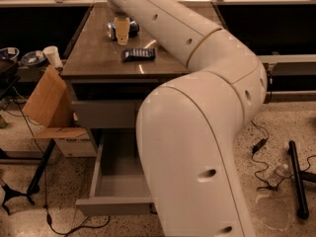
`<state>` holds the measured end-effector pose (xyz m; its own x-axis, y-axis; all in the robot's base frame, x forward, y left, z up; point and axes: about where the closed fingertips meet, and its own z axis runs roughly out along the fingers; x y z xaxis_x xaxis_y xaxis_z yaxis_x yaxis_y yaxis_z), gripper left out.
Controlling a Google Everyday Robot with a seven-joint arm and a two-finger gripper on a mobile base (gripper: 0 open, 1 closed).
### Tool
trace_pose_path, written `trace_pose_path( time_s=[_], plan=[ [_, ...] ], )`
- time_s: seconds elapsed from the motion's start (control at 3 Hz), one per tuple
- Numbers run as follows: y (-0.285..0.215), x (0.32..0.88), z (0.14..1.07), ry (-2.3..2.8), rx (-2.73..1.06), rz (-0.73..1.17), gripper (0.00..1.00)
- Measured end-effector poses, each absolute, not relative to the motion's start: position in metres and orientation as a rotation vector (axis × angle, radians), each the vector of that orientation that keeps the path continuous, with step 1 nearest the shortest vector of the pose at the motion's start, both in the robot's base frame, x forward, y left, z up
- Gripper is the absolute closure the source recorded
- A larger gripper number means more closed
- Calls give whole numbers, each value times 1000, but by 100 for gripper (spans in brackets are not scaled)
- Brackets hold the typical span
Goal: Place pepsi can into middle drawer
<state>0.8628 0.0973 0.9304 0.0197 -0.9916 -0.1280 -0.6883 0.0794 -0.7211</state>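
Camera view looking down on a brown wooden tabletop (94, 58). Just off the tabletop's left edge: a white paper cup (51, 56). Lower left of the tabletop: a brown cardboard box (47, 100), flap raised.

Under the tabletop: a closed grey topmost drawer (106, 113). Under that: the wide grey metal middle drawer (111, 206), standing open, its right part hidden behind the arm.

On the tabletop, toward its far side: a small blue pepsi can (111, 29), lying on its side with a silvery end to the left. Beige claw (121, 36) overlapping the can in the view; whether it touches the can or is clear of it, and whether it is open, closed or gripping, cannot be told.

Nearer the tabletop's front edge, just right of the can: a flat dark-blue snack packet (138, 54).

From above the tabletop down across the right foreground: a large white robot arm (197, 112).

Right of the tabletop, on the speckled floor: black cables (257, 147) and a black bar (297, 181).
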Motion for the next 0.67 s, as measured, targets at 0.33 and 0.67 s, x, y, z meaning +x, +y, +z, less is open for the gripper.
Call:
trace_pose_path(
  time_s=[0.33, 0.67],
  plan=[
    [93, 867, 929, 1643, -1744, -673, 0],
    [85, 873, 941, 1597, -1732, -759, 0]
  ],
)
